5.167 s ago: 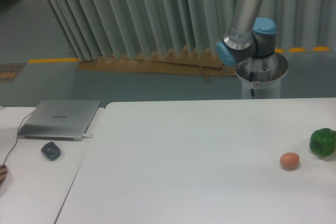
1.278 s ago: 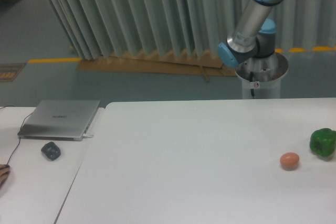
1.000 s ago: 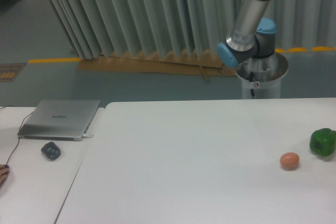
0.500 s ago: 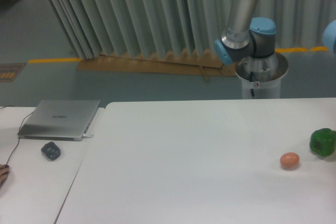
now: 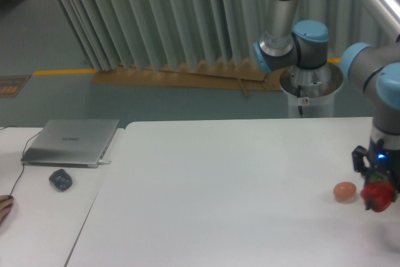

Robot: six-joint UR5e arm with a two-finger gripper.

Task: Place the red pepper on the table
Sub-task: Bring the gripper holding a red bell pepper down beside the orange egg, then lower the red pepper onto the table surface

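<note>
The hand [image 5: 377, 187] grips the red pepper [image 5: 377, 196] from above, the pepper hanging just right of the egg [image 5: 344, 191], well above the worktop [image 5: 237, 192].

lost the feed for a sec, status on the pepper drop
Gripper shut on red pepper, well above the table's right edge. No contact with the top. Egg sits just left of it; green pepper not visible.

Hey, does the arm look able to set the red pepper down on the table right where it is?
Probably yes. The pincer holds the red pepper well above the table, with bare surface around it; the egg sits just beside, so little room on that side.
</note>
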